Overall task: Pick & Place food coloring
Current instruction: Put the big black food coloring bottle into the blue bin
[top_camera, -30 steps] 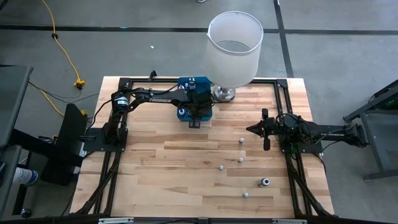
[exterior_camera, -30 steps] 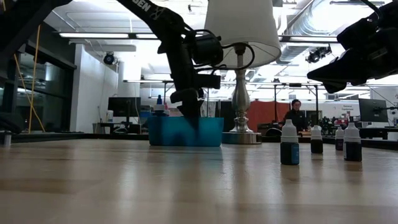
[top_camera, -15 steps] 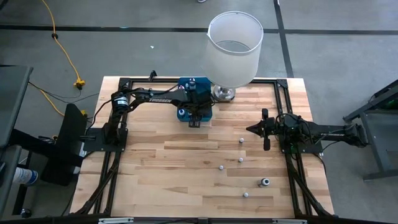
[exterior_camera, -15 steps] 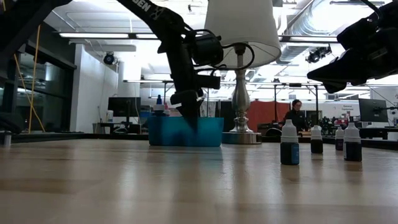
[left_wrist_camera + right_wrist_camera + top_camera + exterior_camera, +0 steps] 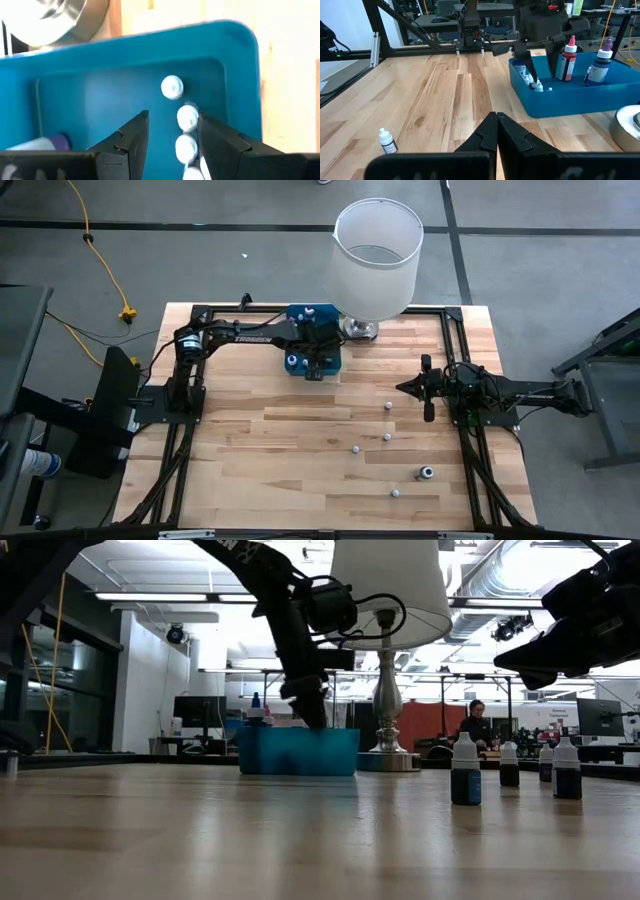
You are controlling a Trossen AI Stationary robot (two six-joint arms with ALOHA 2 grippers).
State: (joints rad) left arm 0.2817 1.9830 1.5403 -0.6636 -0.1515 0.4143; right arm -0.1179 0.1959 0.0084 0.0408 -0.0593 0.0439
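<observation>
The food coloring bottles are tiny, with white caps. A row of them (image 5: 187, 118) stands inside the blue tray (image 5: 297, 313) at the table's far side, and several others (image 5: 387, 437) stand loose on the wood right of centre. My left gripper (image 5: 172, 135) is open and points down into the tray, its fingers standing on either side of the row's near end. It touches nothing that I can see. My right gripper (image 5: 496, 120) is shut and empty, hovering near the table's right side (image 5: 400, 388).
A lamp with a big white shade (image 5: 377, 255) stands on a metal base (image 5: 360, 330) just right of the tray. Taller red (image 5: 567, 60) and purple (image 5: 600, 65) bottles stand in the tray. One dark bottle (image 5: 426, 473) stands near the right front. A person sits in the room behind.
My left gripper has risen a little inside the tray and shifted slightly toward the table's far edge. The bottles in the tray and on the table have stayed in place.
</observation>
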